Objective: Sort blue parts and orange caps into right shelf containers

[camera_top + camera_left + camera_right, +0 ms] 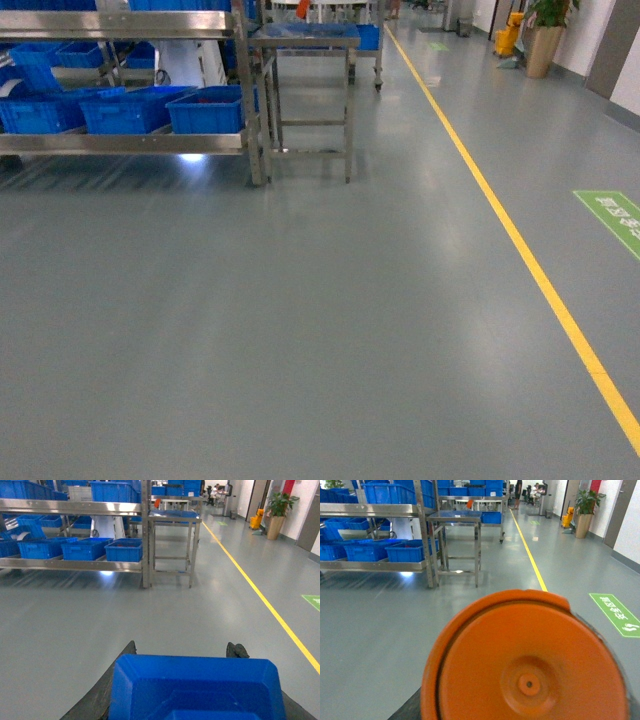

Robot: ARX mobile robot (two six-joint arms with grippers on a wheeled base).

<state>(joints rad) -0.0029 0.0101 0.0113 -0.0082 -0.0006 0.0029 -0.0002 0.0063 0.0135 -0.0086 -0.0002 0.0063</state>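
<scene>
My left gripper (182, 652) held a glossy blue part (197, 687), its black fingers (237, 650) closed on its sides. My right jaws were hidden behind a round orange cap (527, 660), so I couldn't tell their grip. Ahead left, side by side, bright-blue crates (210, 108) stood on a steel shelf (120, 142) beside a steel table (305, 40). One crate held something dark and reddish. A yellow line (520, 245) crossed the grey floor (300, 320).

Orange cap (530, 665) hides right end effector
</scene>
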